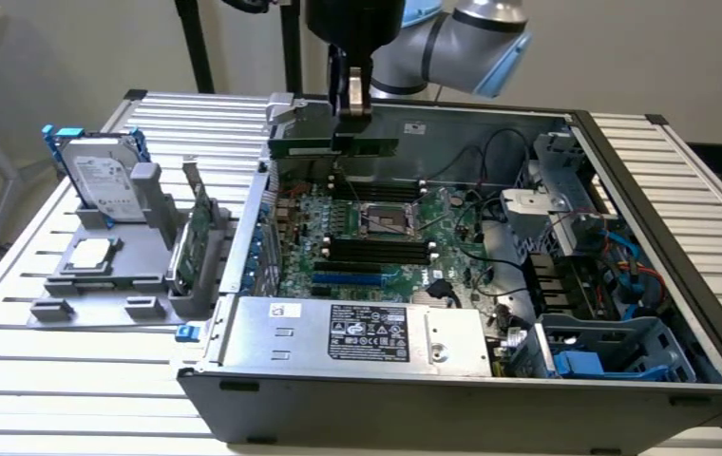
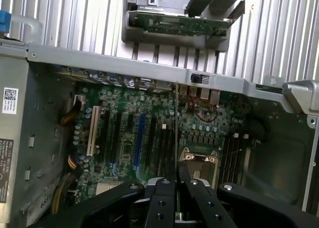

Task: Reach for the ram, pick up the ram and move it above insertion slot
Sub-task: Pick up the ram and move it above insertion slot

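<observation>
Clamped edge-on between the two black fingers [image 2: 163, 198] of the gripper [image 1: 353, 106]: the ram [image 1: 333, 147], a thin green stick held level above the far end of the open computer case [image 1: 463, 399], clear of the motherboard [image 1: 374, 237] below. Closed down to the thickness of the stick, with no gap to either side. Seen from the wrist as a thin vertical line, the ram [image 2: 176, 138], running up from between the fingers over the dark memory slots [image 2: 159, 143] and beside the metal processor socket [image 2: 199, 168].

Directly beneath, in the exterior view: the row of black slots [image 1: 374, 249], the processor socket [image 1: 393, 220], and loose black cables [image 1: 488, 190] looping toward the exterior view's right. Nearest the camera, lying across the case, the grey power supply [image 1: 361, 332] with its label. Off to the exterior view's right, a drive cage [image 1: 570, 190] and a blue-grey plastic bracket [image 1: 615, 351].

Outside the case, on the ribbed metal table [image 1: 83, 380] to the exterior view's left: a grey holder [image 1: 121, 256] carrying an upright silver hard drive [image 1: 98, 176] in blue rails, a square chip [image 1: 88, 252] lying flat, and a wider green card [image 1: 197, 242] standing on edge just beside the case wall. Well apart from the gripper, all three.

Above, the grey and light-blue arm [image 1: 463, 43] reaching down from the far side.
</observation>
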Tool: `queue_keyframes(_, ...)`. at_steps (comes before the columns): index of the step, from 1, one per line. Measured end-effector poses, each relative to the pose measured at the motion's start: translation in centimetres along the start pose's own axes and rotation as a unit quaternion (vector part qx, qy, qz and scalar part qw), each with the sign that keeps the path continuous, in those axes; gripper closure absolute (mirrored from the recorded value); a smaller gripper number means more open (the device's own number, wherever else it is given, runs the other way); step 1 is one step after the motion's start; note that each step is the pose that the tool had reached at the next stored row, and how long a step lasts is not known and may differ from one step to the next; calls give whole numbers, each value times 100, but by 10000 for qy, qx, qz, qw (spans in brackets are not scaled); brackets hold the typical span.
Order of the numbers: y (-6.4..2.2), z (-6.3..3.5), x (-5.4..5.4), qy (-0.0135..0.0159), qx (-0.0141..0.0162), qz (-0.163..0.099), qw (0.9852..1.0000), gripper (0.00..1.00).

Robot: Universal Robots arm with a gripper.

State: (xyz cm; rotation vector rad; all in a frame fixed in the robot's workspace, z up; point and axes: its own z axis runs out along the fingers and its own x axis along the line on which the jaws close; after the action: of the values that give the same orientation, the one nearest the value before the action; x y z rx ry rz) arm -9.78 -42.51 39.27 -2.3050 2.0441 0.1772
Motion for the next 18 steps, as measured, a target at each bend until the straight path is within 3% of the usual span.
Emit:
queue_keyframes(7, -176, 30, -193, 11, -1, 1, 10000, 87)
queue_keyframes(13, -318, 43, -228, 20, 6, 71, 10000, 87)
queue_keyframes(18, -361, 51, -231, 32, 27, 255, 9997, 87)
